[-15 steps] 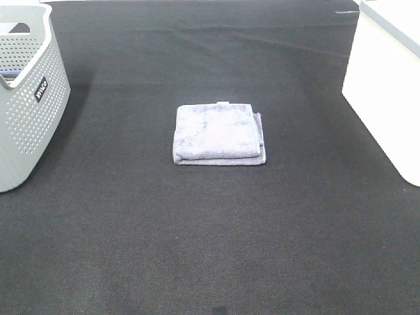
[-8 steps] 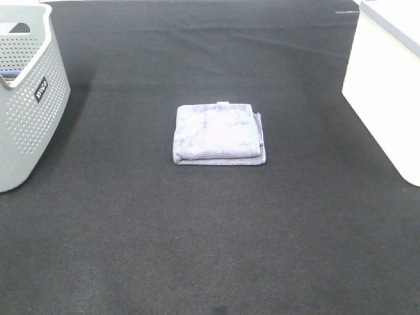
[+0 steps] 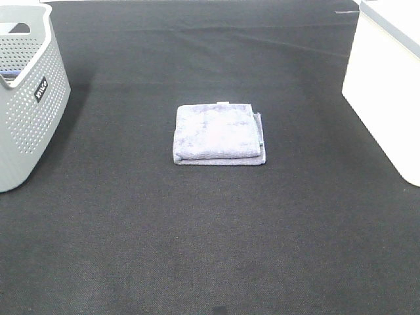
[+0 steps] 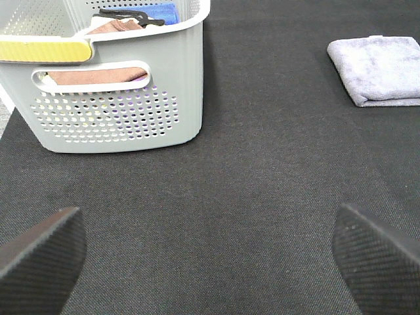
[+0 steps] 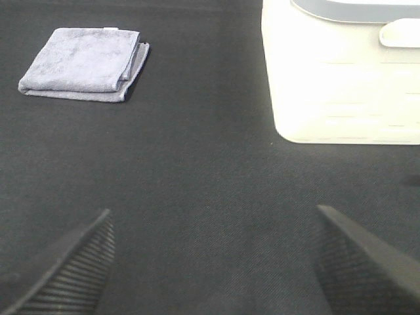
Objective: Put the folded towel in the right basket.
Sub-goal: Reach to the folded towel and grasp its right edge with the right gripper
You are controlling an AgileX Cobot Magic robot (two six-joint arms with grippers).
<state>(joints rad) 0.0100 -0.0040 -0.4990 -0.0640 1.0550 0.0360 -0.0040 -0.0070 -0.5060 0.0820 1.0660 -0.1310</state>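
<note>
A folded lavender-grey towel [image 3: 218, 134] lies flat in the middle of the black table; it also shows in the left wrist view [image 4: 378, 69] and in the right wrist view [image 5: 83, 63]. The right basket [image 3: 388, 82] is white and stands at the right edge; the right wrist view shows its wall [image 5: 341, 85]. Neither gripper shows in the high view. My left gripper [image 4: 210, 259] is open and empty, well short of the towel. My right gripper [image 5: 213, 262] is open and empty, near the white basket and apart from the towel.
A grey perforated basket [image 3: 26, 98] stands at the left edge; in the left wrist view its wall [image 4: 118, 111] shows, with brown and blue cloths [image 4: 125, 25] inside. Black cloth [image 3: 210, 230] covers the table.
</note>
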